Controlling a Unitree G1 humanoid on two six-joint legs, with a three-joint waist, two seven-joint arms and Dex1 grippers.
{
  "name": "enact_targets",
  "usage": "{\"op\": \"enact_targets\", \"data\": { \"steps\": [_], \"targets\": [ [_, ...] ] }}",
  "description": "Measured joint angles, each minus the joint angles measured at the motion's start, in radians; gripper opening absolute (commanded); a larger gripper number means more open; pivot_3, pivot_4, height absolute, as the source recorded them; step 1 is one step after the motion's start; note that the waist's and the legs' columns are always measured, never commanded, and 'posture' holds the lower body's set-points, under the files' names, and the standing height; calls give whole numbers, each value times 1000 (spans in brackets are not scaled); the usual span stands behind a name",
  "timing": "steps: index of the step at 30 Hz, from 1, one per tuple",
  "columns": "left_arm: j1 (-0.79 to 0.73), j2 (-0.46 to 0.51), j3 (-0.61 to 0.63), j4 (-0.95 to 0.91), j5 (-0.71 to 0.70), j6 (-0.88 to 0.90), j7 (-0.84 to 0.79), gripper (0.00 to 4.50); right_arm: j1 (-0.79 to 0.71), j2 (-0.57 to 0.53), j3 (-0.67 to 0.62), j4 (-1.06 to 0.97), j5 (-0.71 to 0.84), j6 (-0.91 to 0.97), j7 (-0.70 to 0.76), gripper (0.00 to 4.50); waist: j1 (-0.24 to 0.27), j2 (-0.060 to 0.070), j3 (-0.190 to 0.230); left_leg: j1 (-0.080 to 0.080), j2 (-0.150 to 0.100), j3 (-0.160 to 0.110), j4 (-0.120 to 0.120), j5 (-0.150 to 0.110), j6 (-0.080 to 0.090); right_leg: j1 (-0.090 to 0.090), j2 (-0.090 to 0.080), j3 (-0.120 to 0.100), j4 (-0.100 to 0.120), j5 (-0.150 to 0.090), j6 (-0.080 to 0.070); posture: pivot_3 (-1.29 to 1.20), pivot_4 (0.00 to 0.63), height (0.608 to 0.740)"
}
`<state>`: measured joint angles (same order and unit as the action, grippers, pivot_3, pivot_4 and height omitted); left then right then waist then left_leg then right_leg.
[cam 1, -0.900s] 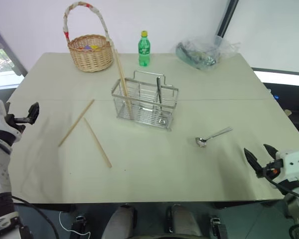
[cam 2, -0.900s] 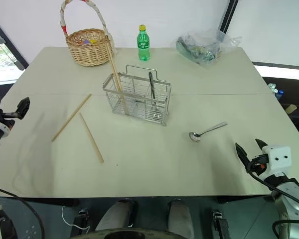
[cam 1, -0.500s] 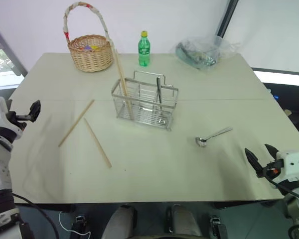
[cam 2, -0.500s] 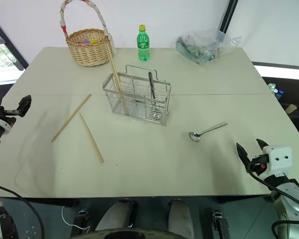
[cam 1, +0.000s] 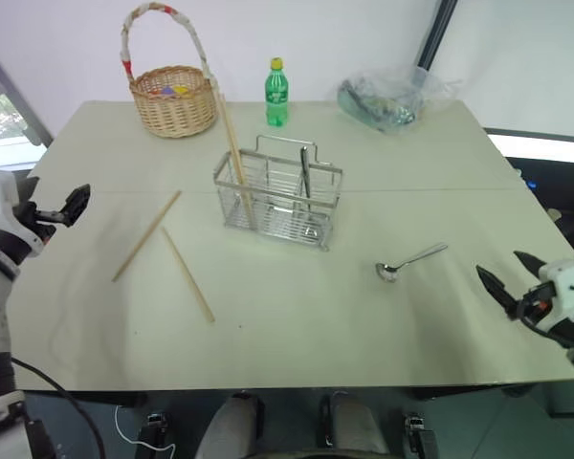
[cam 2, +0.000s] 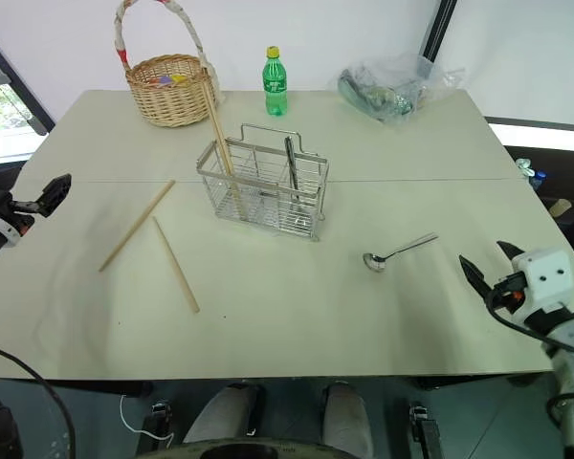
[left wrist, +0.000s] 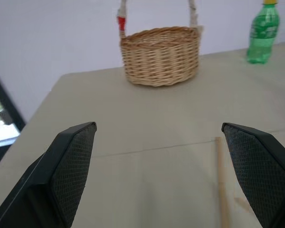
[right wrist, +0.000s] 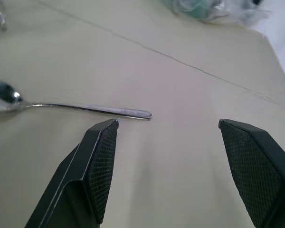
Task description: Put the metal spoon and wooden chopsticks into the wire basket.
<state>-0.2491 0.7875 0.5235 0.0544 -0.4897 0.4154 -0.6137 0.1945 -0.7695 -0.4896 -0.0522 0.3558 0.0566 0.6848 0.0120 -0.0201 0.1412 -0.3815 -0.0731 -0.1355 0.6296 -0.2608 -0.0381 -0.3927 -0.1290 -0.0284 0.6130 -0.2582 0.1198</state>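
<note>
- Presumably both arms are set wide so each can take the thing on its own side: the left gripper [cam 1: 74,204] hangs at the table's nine o'clock edge, its fingers spread wide with nothing between them.
- Two loose chopsticks [cam 1: 146,235] lie flat at about eight o'clock from the wire basket [cam 1: 278,196], their far ends close together like a narrow V, well within that arm's side.
- Two more chopsticks [cam 1: 231,143] already stand tilted in the wire basket's left compartment (a dark utensil stands in a middle one, too small to name).
- The right gripper [cam 1: 512,276] waits at the four o'clock edge, jaws wide and empty.
- Its wrist camera looks along the table at the spoon [right wrist: 66,107], whose handle end lies just ahead of the fingers, apart from them.
- The spoon sits at four o'clock from the wire basket, bowl toward the robot, so a low reach to the handle seems the likely next step.
</note>
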Motion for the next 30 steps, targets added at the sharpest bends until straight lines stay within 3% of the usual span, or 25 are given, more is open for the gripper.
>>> {"op": "enact_targets", "data": {
  "steps": [4, 9, 11, 17, 23, 30],
  "targets": [
    [-27, 83, -56, -138, -125, 121, -164, 4466, -162, -177, 58, 68, -4, -31, 193, 3486, -4, 0, 1, 0, 1, 0, 0, 0, 0, 0, -1, -1, 0, 0, 0, 0, 150, 674],
    [-69, 215, -148, -309, -283, 262, -385, 4466, -497, -313, 297, 223, -74, -152, 506, 3486, -23, 3, 5, 2, 1, 2, -1, 0, 0, 2, -1, -1, -1, 0, 0, 0, 150, 674],
    [-107, 235, -214, -352, -313, 285, -465, 4466, -667, -309, 428, 309, -124, -203, 646, 3486, -27, 5, 9, 2, 1, 2, -2, 0, 0, 2, -1, -1, -1, 0, 0, 0, 150, 674],
    [-166, 232, -324, -376, -327, 299, -546, 4466, -981, -241, 710, 606, -278, -373, 905, 3486, -29, 2, 15, 3, 1, 2, -3, 0, 0, 1, 0, -1, -1, 2, 3, 0, 150, 674],
    [-180, 212, -357, -429, -331, 308, -543, 4466, -1213, -133, 898, 970, -453, -577, 927, 3486, -29, 0, 17, 4, 0, 2, -4, 0, 0, 1, 1, 0, -1, 3, 4, 0, 150, 674],
    [-177, 211, -354, -482, -370, 353, -518, 4466, -1286, -26, 963, 1175, -554, -681, 928, 3486, -30, 0, 17, 6, 0, 1, -5, 1, -1, 2, 2, 1, 0, 3, 4, 0, 150, 674]
  ]
}}
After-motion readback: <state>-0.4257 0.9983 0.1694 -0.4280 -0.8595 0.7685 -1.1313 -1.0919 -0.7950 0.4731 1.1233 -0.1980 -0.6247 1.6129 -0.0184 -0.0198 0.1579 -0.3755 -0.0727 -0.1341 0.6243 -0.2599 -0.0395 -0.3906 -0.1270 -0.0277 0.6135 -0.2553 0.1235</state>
